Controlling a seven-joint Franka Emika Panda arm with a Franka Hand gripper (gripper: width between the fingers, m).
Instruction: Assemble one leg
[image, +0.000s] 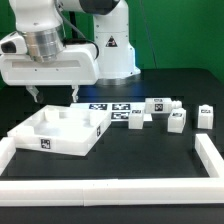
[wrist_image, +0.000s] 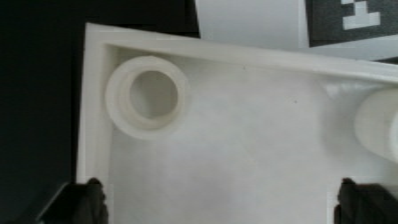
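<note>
Several small white legs with square tags lie on the black table at the exterior view's right: one (image: 157, 104), one (image: 137, 118), one (image: 177, 120) and one (image: 205, 114). No leg shows in the wrist view. My gripper (image: 56, 95) hangs open and empty over the far part of the large white panel (image: 60, 132), well to the left of the legs. In the wrist view the gripper (wrist_image: 222, 203) is open, with its dark fingertips (wrist_image: 79, 202) wide apart above the panel (wrist_image: 249, 130). A round corner socket (wrist_image: 151, 95) lies under it, and a second socket (wrist_image: 377, 122) is at the picture's edge.
The marker board (image: 112, 110) lies flat behind the panel, and one of its tags shows in the wrist view (wrist_image: 350, 14). A low white border (image: 210, 160) runs along the table's front and right side. The robot base (image: 110, 45) stands at the back.
</note>
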